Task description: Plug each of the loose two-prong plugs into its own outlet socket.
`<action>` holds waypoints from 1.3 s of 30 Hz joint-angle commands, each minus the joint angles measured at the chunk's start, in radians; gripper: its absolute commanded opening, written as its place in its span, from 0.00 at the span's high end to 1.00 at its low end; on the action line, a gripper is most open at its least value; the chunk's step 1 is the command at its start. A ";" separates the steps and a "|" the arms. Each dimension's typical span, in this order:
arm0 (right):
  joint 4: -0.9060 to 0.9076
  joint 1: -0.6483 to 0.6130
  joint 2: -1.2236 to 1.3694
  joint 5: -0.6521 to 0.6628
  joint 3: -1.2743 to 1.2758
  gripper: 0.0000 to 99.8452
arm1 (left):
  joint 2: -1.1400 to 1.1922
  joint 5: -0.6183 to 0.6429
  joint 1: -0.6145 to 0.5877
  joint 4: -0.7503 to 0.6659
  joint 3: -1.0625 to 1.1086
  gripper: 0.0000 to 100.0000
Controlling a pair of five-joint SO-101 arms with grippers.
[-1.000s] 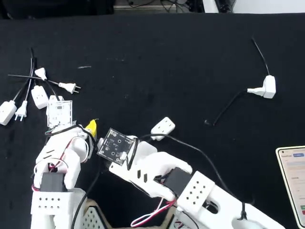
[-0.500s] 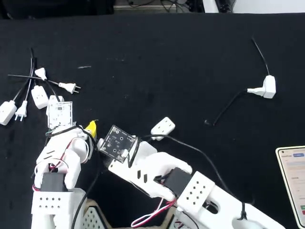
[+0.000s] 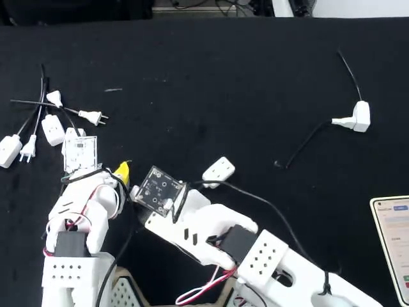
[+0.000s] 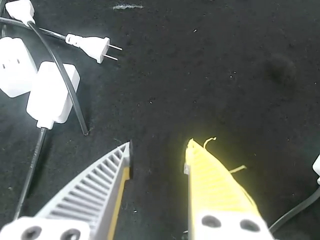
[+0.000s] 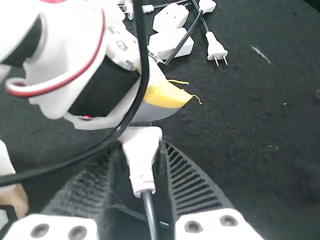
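At the far left of the black table (image 3: 211,70), a loose plug (image 3: 91,117) lies with its prongs bare, near a white socket (image 3: 53,130) and a tangle of cords. Just right of them, the left gripper (image 4: 157,150) hangs low over the table, jaws apart with nothing between them. Close against it, the right gripper (image 5: 142,167) is clamped on a second plug (image 5: 140,150). It pinches the plug's flat sides, the black cord trails back between the fingers, and the prongs are hidden behind the left arm. Further right a lone socket (image 3: 219,169) lies by itself. Near the right edge, a joined pair (image 3: 356,117) appears already mated.

These pieces look light, hard and smooth, likely to skate when pushed. The springy cords may tug a plug askew and the thin prongs could bend. The body's flat sides, just behind the prongs, look the soundest hold, with the socket braced by the free gripper.
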 commanded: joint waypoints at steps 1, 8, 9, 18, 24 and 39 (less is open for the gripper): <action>-0.061 -0.006 -0.045 -0.026 -0.013 0.99 | 0.009 -0.009 0.050 -0.003 0.010 0.82; -0.060 -0.005 -0.045 -0.026 -0.012 0.99 | 0.005 -0.011 0.054 -0.006 0.018 0.82; -0.060 -0.005 -0.045 -0.026 -0.012 0.99 | 0.005 -0.011 0.054 -0.006 0.019 0.82; -0.066 -0.003 -0.045 -0.038 -0.019 0.99 | 0.005 -0.011 0.062 -0.006 0.024 0.82; -0.068 -0.003 -0.045 -0.038 -0.019 0.99 | 0.005 -0.020 0.064 -0.005 0.025 0.82; -0.020 0.083 -0.045 -0.032 -0.015 0.99 | 0.005 -0.032 0.054 -0.009 0.016 0.82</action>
